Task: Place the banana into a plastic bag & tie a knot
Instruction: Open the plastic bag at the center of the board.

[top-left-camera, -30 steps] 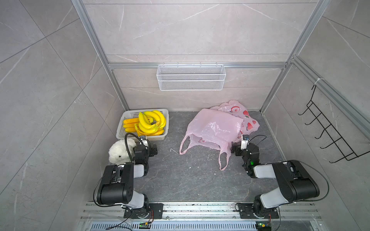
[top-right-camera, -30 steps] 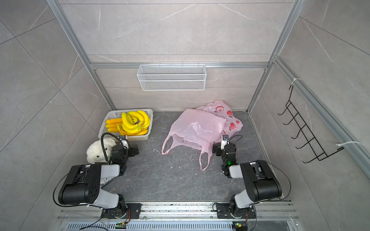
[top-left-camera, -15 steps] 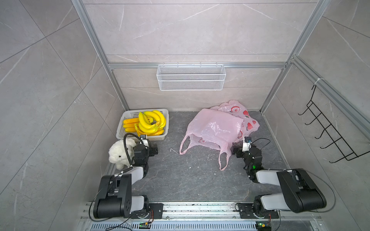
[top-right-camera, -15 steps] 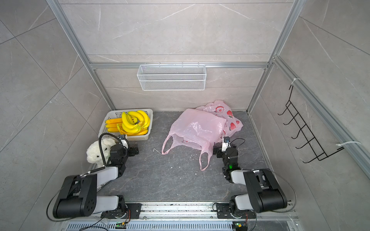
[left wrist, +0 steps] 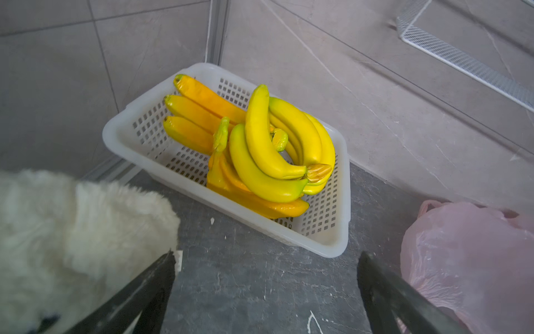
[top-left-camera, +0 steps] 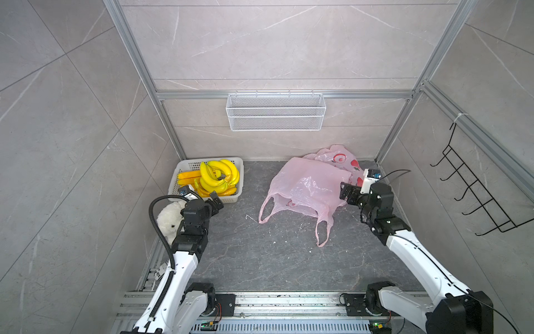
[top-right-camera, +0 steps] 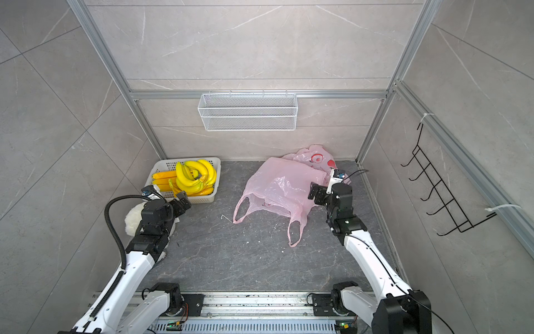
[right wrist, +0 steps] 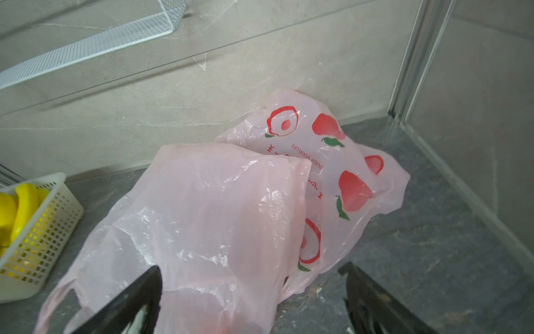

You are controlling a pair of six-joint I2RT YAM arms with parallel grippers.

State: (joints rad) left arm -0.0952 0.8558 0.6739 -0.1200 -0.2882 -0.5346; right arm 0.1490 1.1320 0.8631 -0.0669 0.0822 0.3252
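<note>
**Approach phase.** Over the last second both arms have unfolded from their tucked pose. We see the left gripper, jaws spread and empty, facing the bananas, which lie in the white basket just ahead of it. The right gripper, likewise spread, hangs over the near edge of the pink plastic bag. We judge that reaching has begun and nothing is grasped yet.

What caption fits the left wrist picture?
Open left gripper faces bananas in a basket, white toy nearby.
</note>
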